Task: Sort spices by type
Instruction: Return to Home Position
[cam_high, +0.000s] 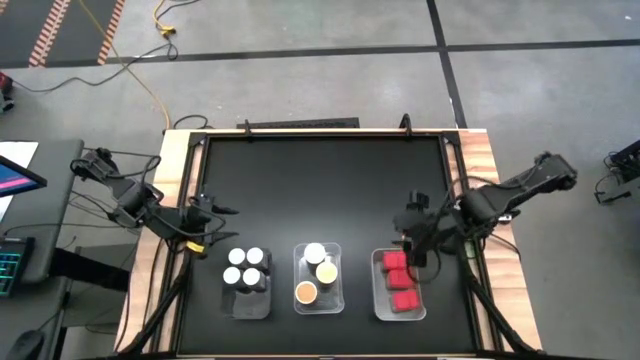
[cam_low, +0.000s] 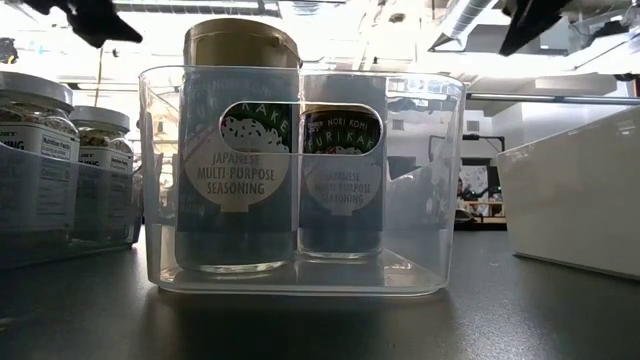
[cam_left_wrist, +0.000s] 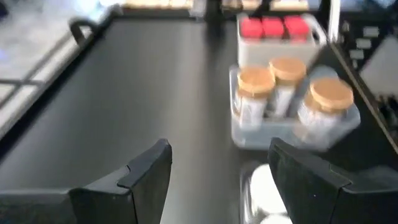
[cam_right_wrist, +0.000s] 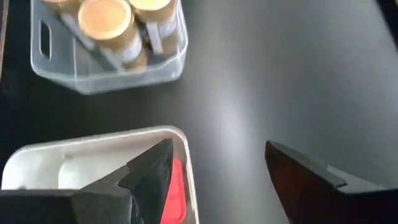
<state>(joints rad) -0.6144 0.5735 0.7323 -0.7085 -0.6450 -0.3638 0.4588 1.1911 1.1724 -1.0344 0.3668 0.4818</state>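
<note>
Well, along the near edge of the black counter (cam_high: 320, 180) three bins stand in a row, and every jar I can see sits inside one of them. On the left, a dark see-through plastic bin (cam_high: 250, 303) holds four glass jars with round white caps (cam_high: 245, 269), set two by two. In the middle, a clear rectangular plastic bin (cam_high: 336, 300) carries three jars with cream, yellow and tan lids (cam_high: 318, 272). From counter level, two of these stand upright and side by side behind the bin's front wall, their labels reading "Japanese multi-purpose seasoning". On the right, a white plastic bin (cam_high: 378, 300) has three cans with red square caps (cam_high: 398, 283) lined up one behind another along its length. The left gripper (cam_high: 208, 213) hangs over the left part of the counter, just beyond the dark bin's far left corner and apart from the jars. Its jaws are spread wide with nothing between them, as the left wrist view shows plainly. The right gripper (cam_high: 413, 240) hovers near the far end of the white bin, above it and touching none of the cans. Its jaws are likewise spread and empty, one of them over the bin's rim and a sliver of red, the other over bare counter.
</note>
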